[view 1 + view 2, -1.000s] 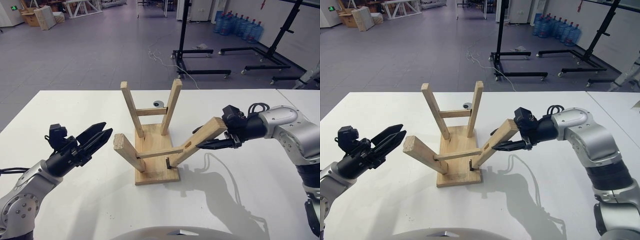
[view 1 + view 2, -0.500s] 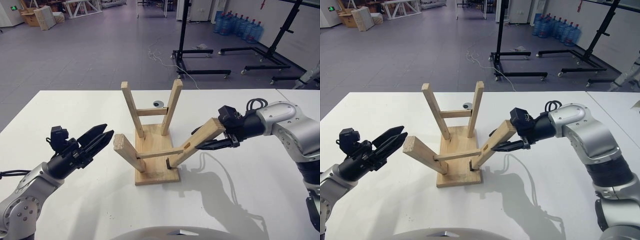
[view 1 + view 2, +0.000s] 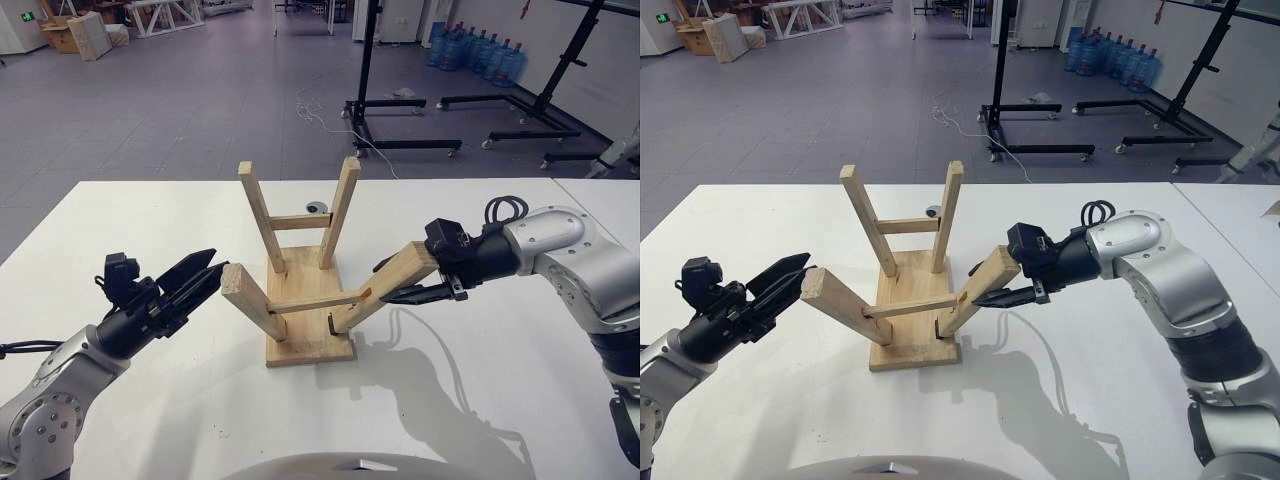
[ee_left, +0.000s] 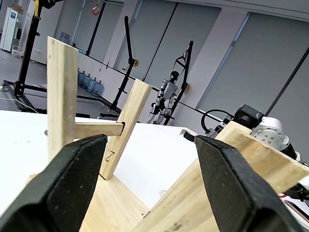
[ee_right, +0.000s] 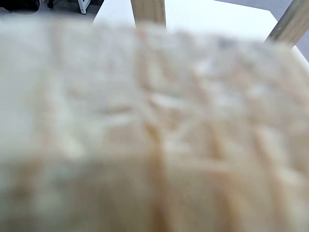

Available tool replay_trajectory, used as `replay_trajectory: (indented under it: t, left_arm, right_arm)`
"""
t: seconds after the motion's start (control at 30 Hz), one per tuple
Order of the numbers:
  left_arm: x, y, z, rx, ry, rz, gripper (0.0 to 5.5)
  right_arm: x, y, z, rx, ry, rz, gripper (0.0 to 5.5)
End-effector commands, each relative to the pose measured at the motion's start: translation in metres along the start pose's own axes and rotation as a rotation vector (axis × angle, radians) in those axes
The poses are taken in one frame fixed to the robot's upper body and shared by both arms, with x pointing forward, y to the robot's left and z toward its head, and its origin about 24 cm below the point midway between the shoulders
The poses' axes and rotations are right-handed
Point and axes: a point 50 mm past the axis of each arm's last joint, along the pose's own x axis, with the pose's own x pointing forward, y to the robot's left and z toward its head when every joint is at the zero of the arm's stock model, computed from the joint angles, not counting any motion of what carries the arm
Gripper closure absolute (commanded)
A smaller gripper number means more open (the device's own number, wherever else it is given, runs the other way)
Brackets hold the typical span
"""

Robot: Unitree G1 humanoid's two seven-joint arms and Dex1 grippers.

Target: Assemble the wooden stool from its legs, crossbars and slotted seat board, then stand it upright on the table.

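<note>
The left gripper [image 3: 214, 263] hovers well above the white table [image 3: 140, 215] on the left, its two black fingers [image 4: 72, 183] spread wide and holding nothing; their tips sit just beside the free end of the near left leg [image 3: 252, 303], and contact cannot be made out. That leg leans steeply outward to the left, its long axis rising from the seat board [image 3: 305, 346] toward the left gripper. The seat board lies flat on the table at the middle, its long axis running away from the robot, so the stool is upside down with its legs pointing up. At its far end the two far legs [image 3: 262, 220] stand nearly upright, splayed slightly apart at the top and joined by the far crossbar [image 3: 300, 222], which lies level. Nearer, the near crossbar [image 3: 315, 300] spans almost level from the near left leg to the near right leg [image 3: 360, 308]. The near right leg slants up and out to the right from the board. The right gripper [image 3: 390, 283] is clamped on the upper part of this leg, one finger above the wood and one below, with wood grain pressed close against the right wrist camera.
</note>
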Motion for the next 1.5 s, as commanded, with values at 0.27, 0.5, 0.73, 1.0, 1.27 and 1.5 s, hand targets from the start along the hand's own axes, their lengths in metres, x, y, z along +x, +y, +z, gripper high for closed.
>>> replay_trajectory:
  t: [0.27,0.5,0.73,1.0,1.27,1.5]
  left_arm:
    - [0.001,0.001,-0.003,0.009,0.014,0.009,2.19]
    - [0.000,0.004,-0.004,0.012,0.011,0.018,2.19]
    - [0.001,0.004,-0.005,0.017,0.011,0.022,2.19]
    - [0.002,0.005,-0.007,0.020,0.022,0.024,2.19]
    - [0.004,0.006,-0.011,0.019,0.024,0.028,2.19]
    - [-0.010,0.019,-0.016,0.029,0.039,0.130,2.19]
  right_arm:
    - [0.013,-0.006,-0.001,-0.010,0.036,0.038,3.46]
    - [0.019,-0.006,0.005,-0.044,0.018,0.044,3.46]
    - [0.024,-0.008,0.009,-0.052,0.013,0.047,3.46]
    - [0.035,-0.006,0.012,-0.050,0.011,0.085,3.46]
    - [0.045,-0.008,0.012,-0.050,0.031,0.080,3.46]
    - [0.046,-0.016,0.013,-0.051,0.073,-0.013,3.46]
